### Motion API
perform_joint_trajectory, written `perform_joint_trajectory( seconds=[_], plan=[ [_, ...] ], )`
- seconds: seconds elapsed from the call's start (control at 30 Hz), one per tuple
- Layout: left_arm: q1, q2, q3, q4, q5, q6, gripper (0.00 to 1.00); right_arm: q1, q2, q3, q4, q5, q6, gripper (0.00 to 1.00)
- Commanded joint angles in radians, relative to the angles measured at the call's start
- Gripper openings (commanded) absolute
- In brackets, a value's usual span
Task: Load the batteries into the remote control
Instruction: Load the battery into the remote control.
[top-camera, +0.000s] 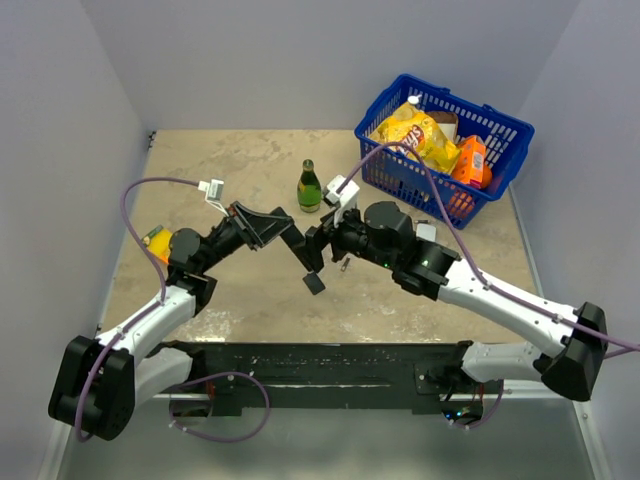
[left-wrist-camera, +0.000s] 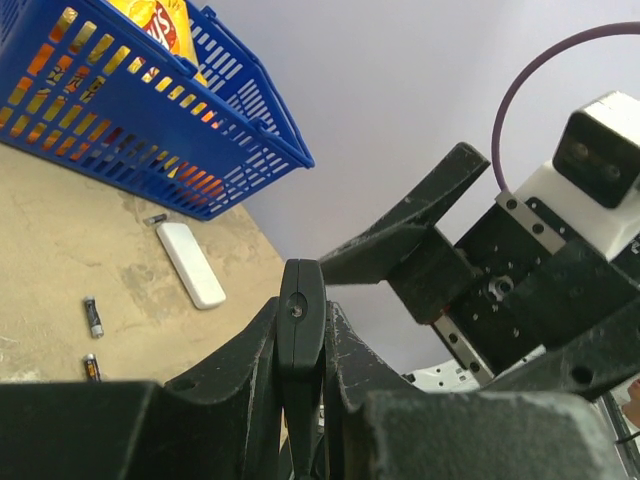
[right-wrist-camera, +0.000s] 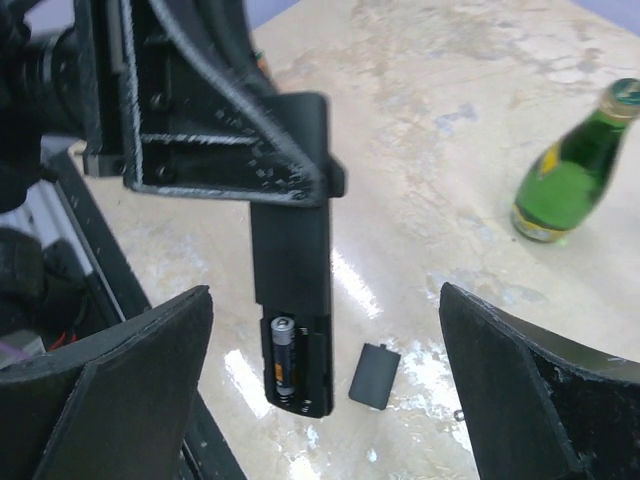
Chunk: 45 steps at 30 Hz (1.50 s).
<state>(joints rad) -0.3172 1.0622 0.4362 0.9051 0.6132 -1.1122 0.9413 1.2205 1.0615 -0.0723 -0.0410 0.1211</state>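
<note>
Left pincer (top-camera: 286, 227): clamped on remote (right-wrist-camera: 292, 290)
Right pincer (right-wrist-camera: 325, 300): wide open beside remote
Battery (right-wrist-camera: 282, 352): in remote's bay
Cover (right-wrist-camera: 373, 375): on tabletop (right-wrist-camera: 450, 120), beside remote

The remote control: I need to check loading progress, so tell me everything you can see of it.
The remote control is a slim black bar, plastic by its look, clamped at its upper end in the shut left gripper and hanging lower end down. Its back cover is off, lying beside that end. The open compartment shows one battery seated, the slot next to it empty.
</note>
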Motion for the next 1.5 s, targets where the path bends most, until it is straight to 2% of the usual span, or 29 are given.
perform_joint_trajectory(
  seconds=[0.0, 0.1, 0.33, 0.53, 0.77, 1.0, 1.13, 1.17, 1.27, 1.3, 1.37, 1.47],
  plan=[
    [-0.003, 0.001, 0.042, 0.066, 0.026, 0.003, 0.0, -0.004, -0.085, -0.008, 0.02, 0.203, 0.129, 0.98],
    [-0.003, 0.005, 0.042, 0.097, 0.036, -0.001, 0.0, -0.006, -0.128, -0.054, 0.049, 0.237, 0.196, 0.98],
    [-0.003, 0.021, 0.033, 0.182, 0.046, -0.038, 0.0, -0.019, -0.134, -0.136, 0.068, 0.169, 0.342, 0.98],
    [-0.003, 0.021, 0.032, 0.224, 0.054, -0.049, 0.0, -0.035, -0.121, -0.212, 0.203, 0.09, 0.468, 0.96],
    [-0.003, 0.015, 0.033, 0.227, 0.062, -0.046, 0.0, -0.05, -0.133, -0.25, 0.285, 0.076, 0.523, 0.96],
    [-0.003, 0.007, 0.032, 0.229, 0.053, -0.058, 0.0, -0.058, -0.139, -0.264, 0.29, 0.069, 0.534, 0.96],
    [-0.003, 0.005, 0.03, 0.192, 0.039, -0.054, 0.0, -0.059, -0.153, -0.235, 0.254, 0.069, 0.445, 0.91],
    [-0.003, 0.007, 0.036, 0.163, 0.036, -0.045, 0.0, -0.059, -0.159, -0.219, 0.209, 0.07, 0.413, 0.86],
    [-0.003, -0.001, 0.061, 0.011, 0.026, 0.018, 0.0, -0.058, -0.162, -0.144, 0.097, 0.078, 0.27, 0.82],
    [-0.003, -0.004, 0.07, -0.048, 0.014, 0.049, 0.0, -0.059, -0.153, -0.124, 0.076, 0.075, 0.24, 0.75],
    [-0.003, -0.014, 0.087, -0.125, 0.002, 0.087, 0.0, -0.056, -0.136, -0.065, -0.03, 0.049, 0.163, 0.69],
    [-0.003, -0.027, 0.117, -0.235, -0.018, 0.15, 0.0, -0.056, -0.099, -0.018, -0.093, -0.028, 0.104, 0.6]
  ],
)
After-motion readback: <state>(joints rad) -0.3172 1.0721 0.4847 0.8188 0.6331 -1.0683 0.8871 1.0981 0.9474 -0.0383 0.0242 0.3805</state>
